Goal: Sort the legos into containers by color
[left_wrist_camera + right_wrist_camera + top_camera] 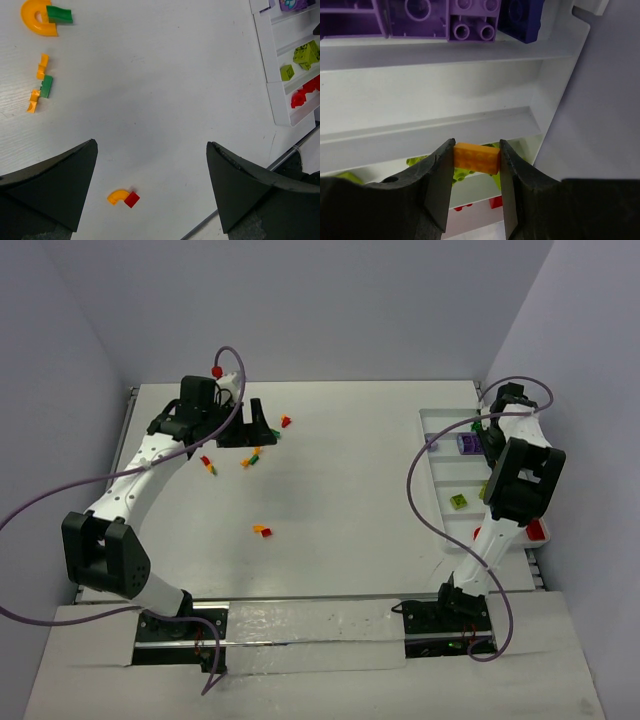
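**Top view.** The tray [428, 430] lies along the right edge of the bench [350, 490], which keeps sorted pieces apart from the loose legos [250, 455]. These are scattered toward the far-left corner, with an orange-red pair [262, 530] nearer the middle. The left gripper [245, 430] hangs over the far scatter, spread wide and empty — placed, it seems, for a next pick. The right arm [520, 480] reaches over the tray, and its bulk hides what it carries and several compartments.

**Left wrist view.** Between the parted fingers [50, 185] the orange-red pair shows as a curved piece touching a small brick. Farther off lie an orange arch [35, 20] with a green piece on it, and an orange-green cluster [42, 85]. The frame cuts off most of the tray.

**Right wrist view.** The right gripper [476, 150] is clamped on an orange brick [476, 158], held above the tray. Purple bricks [470, 20] fill one compartment; the next compartment [420, 95] is bare — probably the one meant for orange. Lime bricks [415, 161] and red bricks [495, 202] show only as slivers behind the fingers. Whether the orange brick hangs over the bare compartment or the lime one cannot be told.
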{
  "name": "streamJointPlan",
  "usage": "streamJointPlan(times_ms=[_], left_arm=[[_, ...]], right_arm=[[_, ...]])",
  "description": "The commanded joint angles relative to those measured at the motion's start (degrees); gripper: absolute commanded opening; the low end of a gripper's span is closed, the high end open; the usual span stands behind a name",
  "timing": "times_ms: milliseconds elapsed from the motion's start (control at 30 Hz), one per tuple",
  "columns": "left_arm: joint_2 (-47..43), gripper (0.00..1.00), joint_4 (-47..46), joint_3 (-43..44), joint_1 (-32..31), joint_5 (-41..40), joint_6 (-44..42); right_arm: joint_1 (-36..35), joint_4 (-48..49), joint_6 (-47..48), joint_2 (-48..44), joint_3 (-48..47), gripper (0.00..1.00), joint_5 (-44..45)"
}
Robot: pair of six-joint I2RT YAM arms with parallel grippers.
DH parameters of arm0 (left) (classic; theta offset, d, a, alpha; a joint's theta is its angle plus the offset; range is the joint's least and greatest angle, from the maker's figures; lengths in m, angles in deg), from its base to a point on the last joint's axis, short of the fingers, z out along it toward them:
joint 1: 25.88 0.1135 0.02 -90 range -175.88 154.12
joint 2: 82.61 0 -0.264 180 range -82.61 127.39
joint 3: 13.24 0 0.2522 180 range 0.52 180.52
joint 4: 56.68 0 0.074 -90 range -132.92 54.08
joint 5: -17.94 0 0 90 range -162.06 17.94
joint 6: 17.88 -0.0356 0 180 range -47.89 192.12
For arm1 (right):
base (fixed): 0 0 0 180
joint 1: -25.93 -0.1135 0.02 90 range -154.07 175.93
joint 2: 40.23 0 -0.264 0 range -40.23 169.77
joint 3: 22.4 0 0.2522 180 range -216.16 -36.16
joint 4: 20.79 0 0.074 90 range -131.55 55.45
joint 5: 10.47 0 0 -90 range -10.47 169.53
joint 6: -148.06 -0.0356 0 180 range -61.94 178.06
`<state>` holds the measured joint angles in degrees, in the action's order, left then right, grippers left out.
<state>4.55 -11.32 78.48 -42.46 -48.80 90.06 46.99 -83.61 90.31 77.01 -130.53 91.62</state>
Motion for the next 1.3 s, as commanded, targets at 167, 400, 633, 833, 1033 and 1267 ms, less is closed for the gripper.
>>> streamJointPlan(times_ms=[167,400,633,833,1033,1267], left_arm=[[-0.1,0.99,0.7,2.5,-0.5,-2.4,-2.2],[0.4,0.99,5.4,3.0,-0.5,-0.6,-11.2],[-0.9,0.99,9.4,-0.1,-0.5,-1.6,-20.9],[-6.0,0.99,7.4,-5.9,1.4,1.9,-23.1],[-6.5,0.97,9.0,-7.6,8.9,10.9,-22.8],[-3.9,0.94,11.5,-5.4,15.9,19.3,-22.8]], right_arm=[[0.6,1.6,0.5,4.8,-7.5,0.26,4.0],[0.7,0.8,1.1,6.3,-9.9,0.50,5.7],[0.4,-0.3,0.8,4.7,-9.5,0.69,6.1],[-4.3,-3.2,0.3,-4.6,-6.4,0.70,-2.5],[-20.4,-8.5,0.8,-17.1,-0.5,0.70,-24.4],[-50.5,-1.2,-2.5,-18.7,2.7,0.66,-39.7]])
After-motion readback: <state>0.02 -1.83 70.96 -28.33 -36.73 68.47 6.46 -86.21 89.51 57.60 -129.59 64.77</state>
